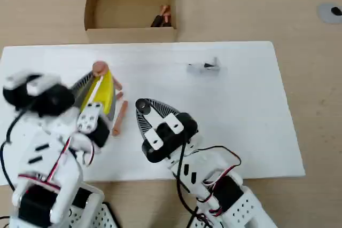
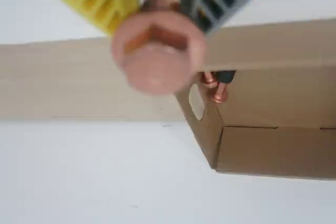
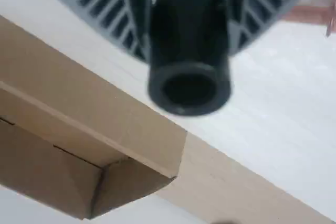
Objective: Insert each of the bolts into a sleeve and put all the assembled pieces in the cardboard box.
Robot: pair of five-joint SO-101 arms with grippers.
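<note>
Bolt (image 2: 157, 51) gripped tight in left pincer (image 1: 98, 80), black sleeve (image 3: 189, 51) likewise in right pincer (image 1: 143, 106), both above bench (image 1: 310, 25), short of cardboard box (image 1: 91, 12). Bore seemingly facing boxward: line up axes squarely before pushing in.

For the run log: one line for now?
left gripper: holds bolt | right gripper: holds sleeve | cardboard box: assembled pieces inside

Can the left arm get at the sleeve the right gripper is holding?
Probably yes. The left gripper, shut on a copper bolt, is close beside the black sleeve in the right gripper; between them lie only loose bolts flat on the white mat, and the sleeve's bore is open.
</note>
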